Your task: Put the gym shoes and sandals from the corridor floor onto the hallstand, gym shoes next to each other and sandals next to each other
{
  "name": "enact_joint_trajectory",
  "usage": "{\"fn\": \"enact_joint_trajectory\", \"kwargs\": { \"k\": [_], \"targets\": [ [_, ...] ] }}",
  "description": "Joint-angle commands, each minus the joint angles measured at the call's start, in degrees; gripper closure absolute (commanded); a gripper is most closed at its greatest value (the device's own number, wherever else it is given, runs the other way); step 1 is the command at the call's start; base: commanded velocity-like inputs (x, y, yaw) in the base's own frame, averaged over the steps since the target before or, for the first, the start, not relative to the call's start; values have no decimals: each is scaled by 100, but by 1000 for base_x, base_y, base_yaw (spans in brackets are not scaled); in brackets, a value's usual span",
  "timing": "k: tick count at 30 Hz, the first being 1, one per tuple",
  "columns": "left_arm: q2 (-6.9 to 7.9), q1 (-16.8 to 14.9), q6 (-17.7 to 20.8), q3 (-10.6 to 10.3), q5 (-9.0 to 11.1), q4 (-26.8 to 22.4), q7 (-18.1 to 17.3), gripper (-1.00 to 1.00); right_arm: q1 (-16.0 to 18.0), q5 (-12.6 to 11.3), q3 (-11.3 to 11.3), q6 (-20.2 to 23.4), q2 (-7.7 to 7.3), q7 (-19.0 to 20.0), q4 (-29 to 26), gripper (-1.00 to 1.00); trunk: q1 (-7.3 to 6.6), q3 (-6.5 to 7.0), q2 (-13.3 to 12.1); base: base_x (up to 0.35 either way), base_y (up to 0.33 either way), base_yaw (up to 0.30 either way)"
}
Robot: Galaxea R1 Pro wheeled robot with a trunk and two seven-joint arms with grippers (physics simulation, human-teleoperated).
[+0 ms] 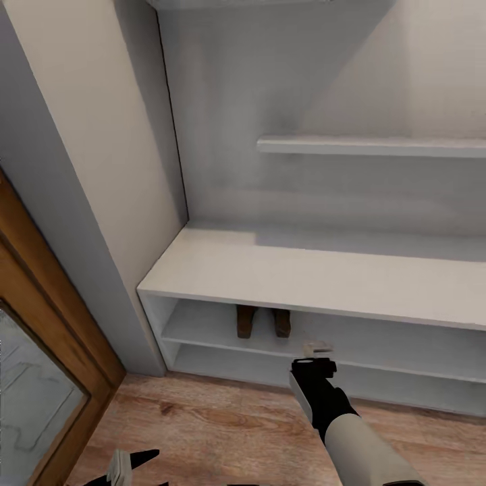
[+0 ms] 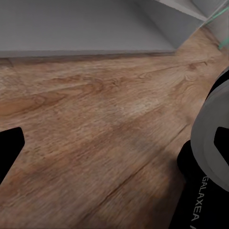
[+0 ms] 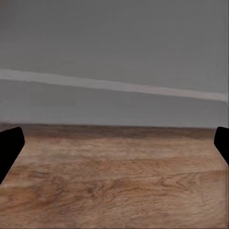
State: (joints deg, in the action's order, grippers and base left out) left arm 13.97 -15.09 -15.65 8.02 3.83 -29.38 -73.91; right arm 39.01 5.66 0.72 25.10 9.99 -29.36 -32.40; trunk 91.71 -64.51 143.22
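Floorboards of the corridor floor [image 1: 202,432] lie bare nearest the robot. The left gripper [image 1: 131,464] hangs low beside the base; its wrist view shows two dark fingertips at the picture's side edges, spread wide, with floor and the pale rack ahead, so it holds nothing. The right gripper [image 1: 317,351] reaches forward to the front edge of the hallstand [image 1: 283,270], level with its upper open shelf. Its wrist view has both dark fingertips at the picture's outer edges, spread wide, with planks and the pale rack front between them and nothing held.

Deeper on that upper shelf the two sandals [image 1: 263,322] stand side by side, heels outward, already off the floor. No gym shoes are in sight here.

Risk, as I judge it: the right arm sits close to the shelf lip and just beside the sandals, so a careless sweep or turn could clip the rack or nudge the pair apart. Turning the base with the left gripper this low may scrape the floor.
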Motion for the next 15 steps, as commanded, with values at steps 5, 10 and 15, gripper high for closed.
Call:
{"fn": "enact_joint_trajectory", "kwargs": {
  "k": [5,10,15],
  "targets": [
    [0,-3,-34,7,9,-2,-18,-100,2,58,7,56,1,0,-3,-100,-4,-5,2,-240,-193,0],
    [0,-3,-34,12,11,-5,-18,-100,2,58,7,56,1,0,-3,-100,-4,-5,2,-193,-220,0],
    [0,-3,-34,14,12,-3,-17,-100,2,58,7,56,1,6,-3,-100,-4,-5,2,-72,-254,0]
  ]
}}
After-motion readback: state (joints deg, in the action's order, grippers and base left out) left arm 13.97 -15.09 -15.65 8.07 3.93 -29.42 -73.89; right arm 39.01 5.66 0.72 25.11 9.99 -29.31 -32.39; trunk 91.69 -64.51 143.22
